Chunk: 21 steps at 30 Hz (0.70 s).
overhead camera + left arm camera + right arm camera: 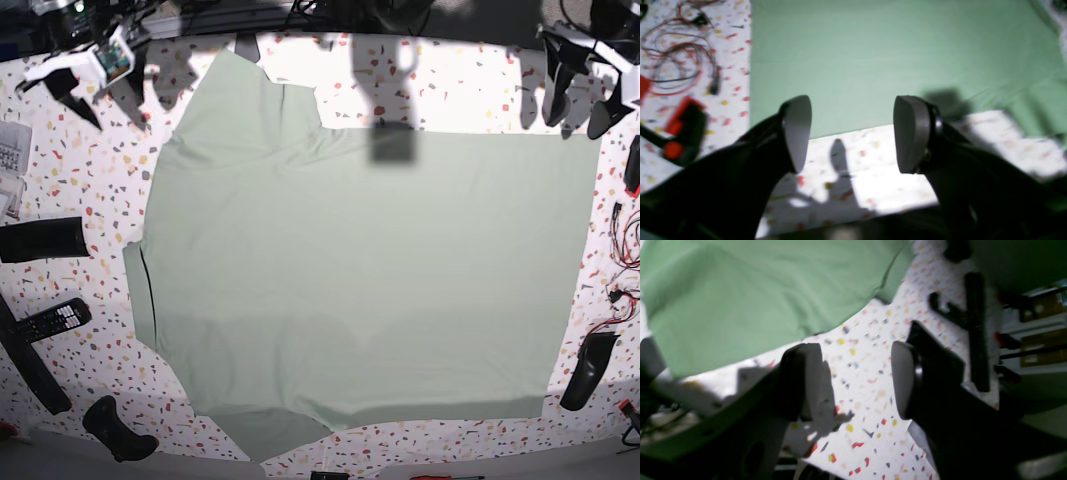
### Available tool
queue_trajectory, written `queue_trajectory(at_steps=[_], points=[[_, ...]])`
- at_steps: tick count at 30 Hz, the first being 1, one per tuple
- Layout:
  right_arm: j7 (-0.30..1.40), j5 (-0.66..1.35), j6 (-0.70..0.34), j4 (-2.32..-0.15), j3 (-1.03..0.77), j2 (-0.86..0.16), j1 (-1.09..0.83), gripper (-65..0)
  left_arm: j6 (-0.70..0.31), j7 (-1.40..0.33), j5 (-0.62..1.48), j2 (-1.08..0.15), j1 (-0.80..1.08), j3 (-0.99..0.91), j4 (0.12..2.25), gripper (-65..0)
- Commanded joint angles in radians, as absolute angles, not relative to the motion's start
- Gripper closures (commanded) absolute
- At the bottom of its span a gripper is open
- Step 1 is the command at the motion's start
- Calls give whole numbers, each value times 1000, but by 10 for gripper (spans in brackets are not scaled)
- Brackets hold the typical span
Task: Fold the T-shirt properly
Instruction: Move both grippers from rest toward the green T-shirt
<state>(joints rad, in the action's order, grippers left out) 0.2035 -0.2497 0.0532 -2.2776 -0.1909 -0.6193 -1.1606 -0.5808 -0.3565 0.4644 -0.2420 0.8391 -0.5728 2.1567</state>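
Here the T-shirt [370, 280] is lying spread flat over most of the speckled counter [90, 190], reaching nearly to the right edge and close to the near edge. One sleeve is pointing toward the far edge near the far-left corner, and the other is poking out at the near edge, left of the middle. The cloth is looking mostly smooth, with slight creases around the sleeves.

The left gripper [852, 133] is hovering over the counter just off a straight edge of the T-shirt, its fingers [911, 133] standing spread wide and pinching nothing. In the base view it is sitting at the far-right corner [580, 95]. The right gripper [857, 380] is hanging over bare counter beside the cloth, fingers [902, 380] likewise spread apart and holding nothing; in the base view it is showing at the far-left corner [95, 85].

A remote control [52, 320] is lying near the left edge, and red and black wires [622, 260] are trailing along the right edge.
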Motion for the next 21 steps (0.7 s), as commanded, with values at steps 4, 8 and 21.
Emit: queue_trajectory(at_steps=[4,8,21], points=[[187,-262,72,-2294,-198,-718,-1174,-323,-675,-234,445,-312,763,-570,2155,-352],[189,-262,71,-2294,-198,-772,-1157,-323,-698,-207,285,-406,668,-494,2105,-352],[220,-251,72,-2294,-198,-728,-1112,-323,-630,-216,39,-424,580,-437,1973,-352]])
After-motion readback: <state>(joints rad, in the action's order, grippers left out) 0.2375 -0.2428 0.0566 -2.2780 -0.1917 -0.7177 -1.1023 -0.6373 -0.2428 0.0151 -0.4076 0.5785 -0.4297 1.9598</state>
